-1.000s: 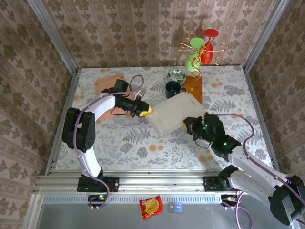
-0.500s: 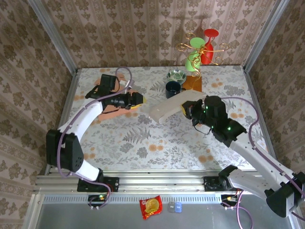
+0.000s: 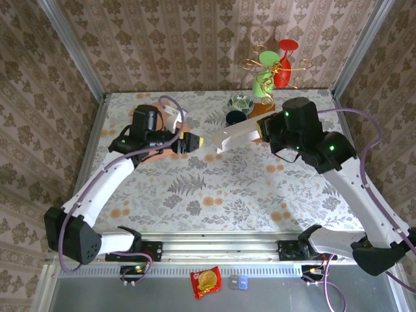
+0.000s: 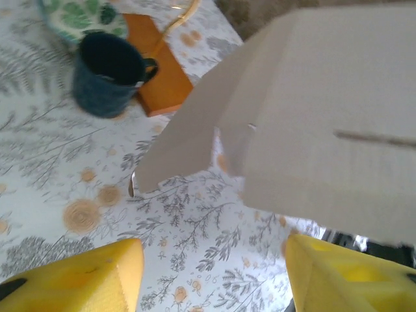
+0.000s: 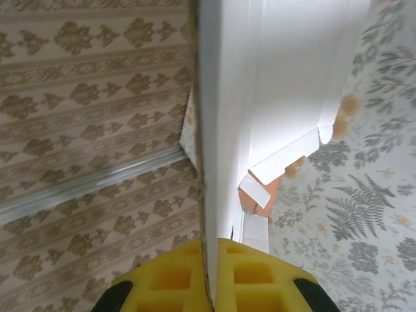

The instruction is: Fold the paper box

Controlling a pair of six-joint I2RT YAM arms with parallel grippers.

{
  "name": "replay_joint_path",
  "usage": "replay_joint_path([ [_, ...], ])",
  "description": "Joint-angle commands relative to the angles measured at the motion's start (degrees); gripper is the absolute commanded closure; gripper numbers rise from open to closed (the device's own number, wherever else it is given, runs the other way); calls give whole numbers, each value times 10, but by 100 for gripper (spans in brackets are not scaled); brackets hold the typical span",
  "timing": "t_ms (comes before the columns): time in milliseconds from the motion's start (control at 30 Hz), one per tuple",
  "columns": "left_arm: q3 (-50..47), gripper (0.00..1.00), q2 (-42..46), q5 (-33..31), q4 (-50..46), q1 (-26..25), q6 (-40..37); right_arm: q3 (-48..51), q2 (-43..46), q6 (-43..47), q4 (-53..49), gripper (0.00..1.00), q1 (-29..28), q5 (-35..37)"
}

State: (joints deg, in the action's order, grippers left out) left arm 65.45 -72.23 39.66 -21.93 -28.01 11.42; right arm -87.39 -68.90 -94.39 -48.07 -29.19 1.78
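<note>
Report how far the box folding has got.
Done: nothing folded; the paper box looks like a flat sheet with loose flaps. In hand: the right claw is shut on one edge, holding it above the table; the left claw is open, short of it. Left: every fold.

The box (image 4: 325, 117) is smooth, matt white card. The fingers (image 4: 78, 279) look like matt yellow plastic. The dark mug (image 4: 107, 71) is glossy. A matt floral print covers the bench (image 3: 214, 188).
</note>
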Motion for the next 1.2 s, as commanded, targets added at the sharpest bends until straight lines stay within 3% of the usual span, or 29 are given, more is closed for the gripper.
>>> replay_joint_path([
  [0, -24, 35, 28, -14, -8, -54, -124, -71, -53, -35, -166, 100, -2, 42],
  [67, -41, 32, 40, -51, -5, -95, -166, -104, -80, -34, -193, 100, -1, 39],
  [200, -58, 24, 36, -124, 41, -158, -178, -100, -92, -51, -175, 100, 1, 34],
  [267, -57, 23, 29, -203, 57, -187, -185, -100, -99, -53, -173, 100, 4, 32],
  [500, -43, 24, -21, -295, 114, -235, -193, -87, -105, -67, -169, 100, 12, 15],
  [600, -26, 26, -48, -372, 102, -254, -200, -74, -105, -76, -163, 100, 16, 5],
  [700, -27, 30, -59, -398, 120, -257, -205, -68, -105, -76, -160, 100, 19, 4],
  [900, -9, 54, -69, -417, 111, -257, -209, -46, -105, -81, -143, 100, 29, -15],
  [1100, -18, 51, -66, -437, 125, -259, -201, -36, -121, -85, -135, 100, 31, -21],
  [1167, -20, 59, -66, -436, 128, -259, -201, -36, -123, -85, -133, 100, 32, -21],
])
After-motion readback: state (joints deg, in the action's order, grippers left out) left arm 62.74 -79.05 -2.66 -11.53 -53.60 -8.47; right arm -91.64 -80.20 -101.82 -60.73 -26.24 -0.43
